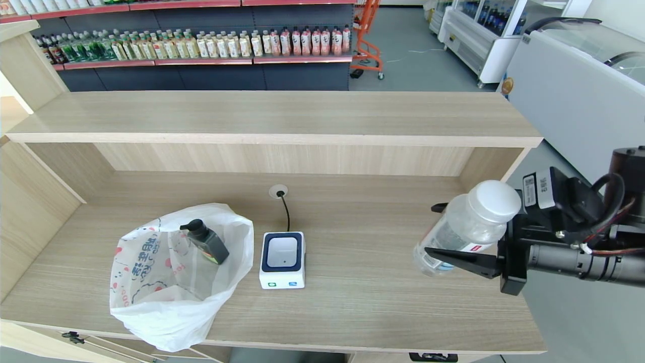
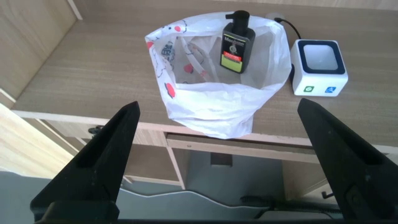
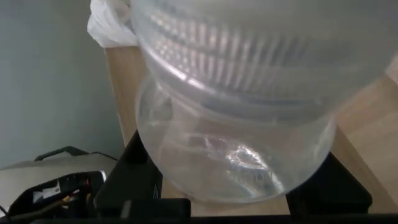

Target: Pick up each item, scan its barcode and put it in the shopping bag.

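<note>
My left gripper (image 2: 217,106): released, jaws spread, before the counter (image 1: 352,312) edge. Shopping bag (image 1: 146,282), dark pump bottle (image 1: 206,242) inside: 9 o'clock of the scanner (image 1: 282,259). At 3 o'clock, my right gripper (image 1: 431,228) clamps the clear bottle (image 1: 468,222), tilted

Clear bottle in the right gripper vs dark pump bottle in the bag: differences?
The clear plastic bottle with a wide white cap is see-through; the dark grey pump bottle is opaque, with a black spout. The clear bottle is held in the right gripper above the wooden counter; the pump bottle sits inside the white plastic shopping bag. Both lean rather than stand upright.
</note>
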